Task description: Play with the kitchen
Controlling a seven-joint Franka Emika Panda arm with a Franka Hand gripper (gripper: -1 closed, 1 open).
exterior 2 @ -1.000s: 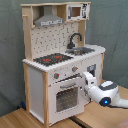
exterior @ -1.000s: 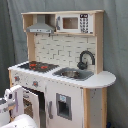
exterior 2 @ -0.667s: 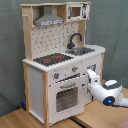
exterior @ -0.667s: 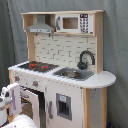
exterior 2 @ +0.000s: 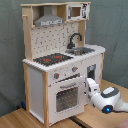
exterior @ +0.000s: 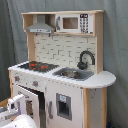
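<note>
Gripper (exterior 2: 89, 86): you cannot tell how its fingers stand; in the second exterior view they face the kitchen (exterior 2: 60, 60) and blur into its white front.
Arm (exterior 2: 111, 100): the second exterior view's right edge cuts it off, so you see only the wrist end.
Arm in the first exterior view: only a white piece shows at the bottom left corner (exterior: 15, 111), cut by the picture's edges.
Oven door (exterior: 31, 100): in the first exterior view, the arm covers its lower part.
Kitchen base: the first exterior view's bottom edge cuts it off.
Knobs (exterior 2: 56, 76): too small for you to read any marking.
Microwave panel (exterior: 83, 23): its buttons are a blur.
</note>
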